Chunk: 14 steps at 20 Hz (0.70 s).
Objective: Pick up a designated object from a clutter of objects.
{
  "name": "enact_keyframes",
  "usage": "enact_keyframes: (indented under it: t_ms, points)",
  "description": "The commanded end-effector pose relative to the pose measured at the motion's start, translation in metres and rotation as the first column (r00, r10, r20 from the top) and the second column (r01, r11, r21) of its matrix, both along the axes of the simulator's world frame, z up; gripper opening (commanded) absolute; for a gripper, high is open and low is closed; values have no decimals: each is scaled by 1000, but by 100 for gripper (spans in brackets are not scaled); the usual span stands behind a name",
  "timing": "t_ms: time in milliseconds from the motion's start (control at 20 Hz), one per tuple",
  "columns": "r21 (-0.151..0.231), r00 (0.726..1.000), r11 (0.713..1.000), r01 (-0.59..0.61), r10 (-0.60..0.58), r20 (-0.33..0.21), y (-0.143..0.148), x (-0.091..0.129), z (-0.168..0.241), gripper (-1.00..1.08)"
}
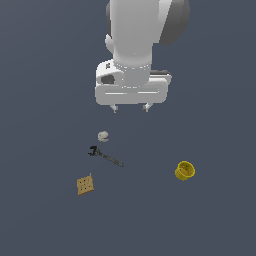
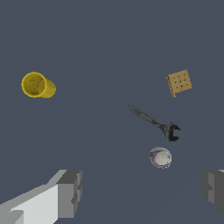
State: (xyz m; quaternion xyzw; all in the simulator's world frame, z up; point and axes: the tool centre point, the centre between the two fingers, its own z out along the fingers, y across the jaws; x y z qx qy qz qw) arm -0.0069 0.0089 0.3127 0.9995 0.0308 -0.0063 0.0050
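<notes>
The designated object, a flat tan-brown cracker-like square [image 1: 85, 185] with a grooved grid top, lies on the grey floor toward the exterior view's left; the wrist view shows it too [image 2: 179, 82]. My gripper [image 1: 130, 107] hangs open well above the clutter, nothing between its fingers [image 2: 69, 192]. It is high over the floor, behind the white-grey ball [image 1: 103, 136] and apart from the cracker. A thin dark wrench-like tool [image 1: 105, 156] lies between ball and cracker. In the wrist view the wrench [image 2: 154, 122] and ball [image 2: 160, 157] sit between the finger tips and the cracker.
A yellow cup [image 1: 184, 171] stands upright at the exterior view's right, apart from the other items; it appears in the wrist view as well [image 2: 37, 85]. The floor is a plain dark grey surface [image 1: 45, 100].
</notes>
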Motion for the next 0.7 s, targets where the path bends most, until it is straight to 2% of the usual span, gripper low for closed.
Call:
enact_keyframes:
  t_ms: [0,650]
  points:
    - [0,1000,1000,0,0,0,0,0,0,100]
    - [2,1000,1000,12,-12,4,-15,-1,15,100]
